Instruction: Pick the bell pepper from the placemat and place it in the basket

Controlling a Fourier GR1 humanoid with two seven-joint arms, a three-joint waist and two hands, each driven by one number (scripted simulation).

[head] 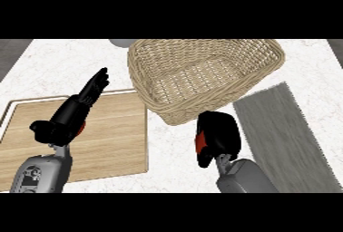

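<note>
The wicker basket [201, 106] stands at the back middle of the counter, tilted toward me, with nothing visible inside. The grey placemat [288, 131] lies to the right with nothing on it. My right hand [220, 136] hovers between the placemat and the basket's near rim, fingers curled down. A red sliver of the bell pepper [199, 142] shows at that hand's left edge; the rest is hidden under the hand. My left hand [74, 113] rests open over the wooden board, fingers straight and pointing away from me.
A wooden cutting board [114, 145] covers the left part of the white marble counter [53, 68]. A grey rounded object [121, 41] peeks out behind the basket's far left corner.
</note>
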